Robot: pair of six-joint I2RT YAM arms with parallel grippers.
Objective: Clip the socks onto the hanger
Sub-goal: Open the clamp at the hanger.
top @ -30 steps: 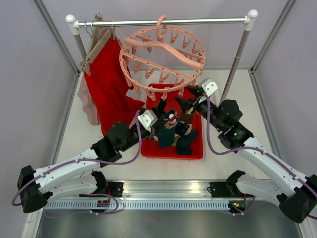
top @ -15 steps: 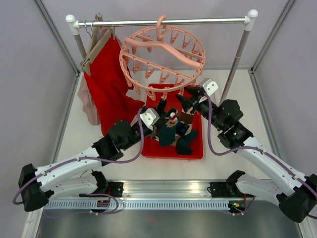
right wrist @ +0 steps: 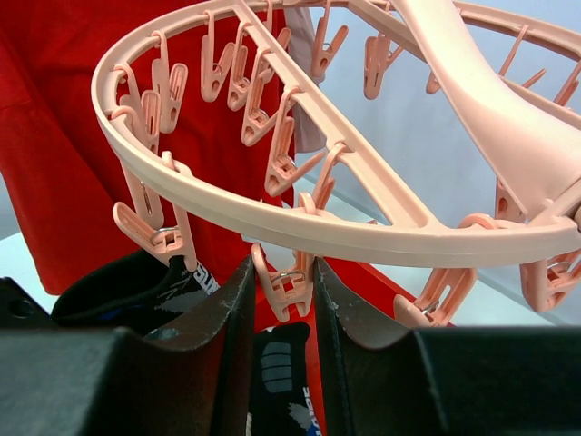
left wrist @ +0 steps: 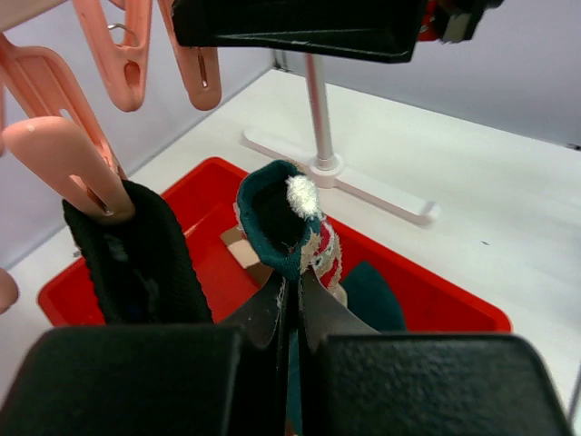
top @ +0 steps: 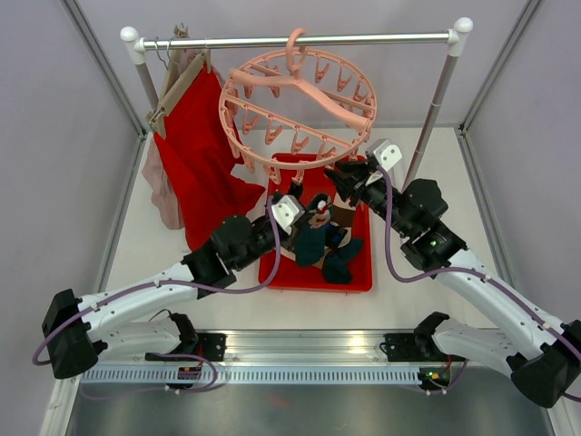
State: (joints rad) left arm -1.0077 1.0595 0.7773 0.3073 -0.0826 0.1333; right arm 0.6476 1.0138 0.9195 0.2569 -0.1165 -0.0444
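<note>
From above, we see the pink ring hanger (top: 300, 100) hooked on the rail (top: 290, 40) over the red tray (top: 359, 277) of socks on the bench (top: 136, 259). The left gripper (top: 302, 204) holds up a teal sock (top: 313, 241), and the right gripper (top: 336, 174) is at the ring's near edge.

At the left wrist, our jaws are clamped on the teal sock, beside a black sock (left wrist: 136, 259) hanging from a pink peg (left wrist: 64, 159).

At the right wrist, the jaws press a clip peg (right wrist: 285, 283) from both sides.
</note>
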